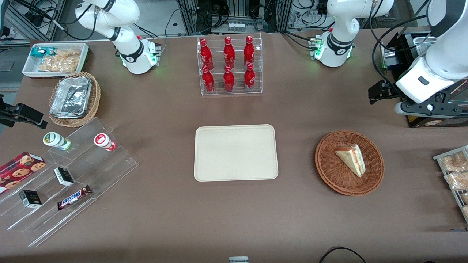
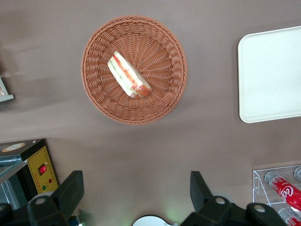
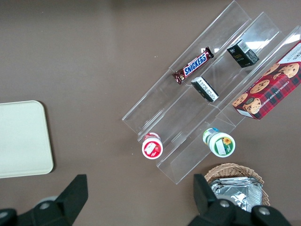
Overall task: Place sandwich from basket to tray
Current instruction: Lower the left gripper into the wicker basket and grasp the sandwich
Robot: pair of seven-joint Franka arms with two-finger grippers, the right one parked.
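Wrapped triangular sandwich (image 2: 129,75) sits in the round woven wicker basket (image 2: 99,44), gripper (image 2: 136,195) high up behind it, jaws spread wide and empty.

Front view overhead, wide; wrist views downward, sharing tray (image 1: 236,152).

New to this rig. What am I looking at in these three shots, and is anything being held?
Two white robot arms share a brown table. One picture looks at them from the front; the other two come from cameras on each arm's wrist. Only the left arm works. Its tool is open, empty, high above the table, farther from the front camera than the basket. The sandwich lies in that basket. The tray, beside the basket, holds nothing. Around them: a rack of red bottles, a foil container and a Snickers bar.
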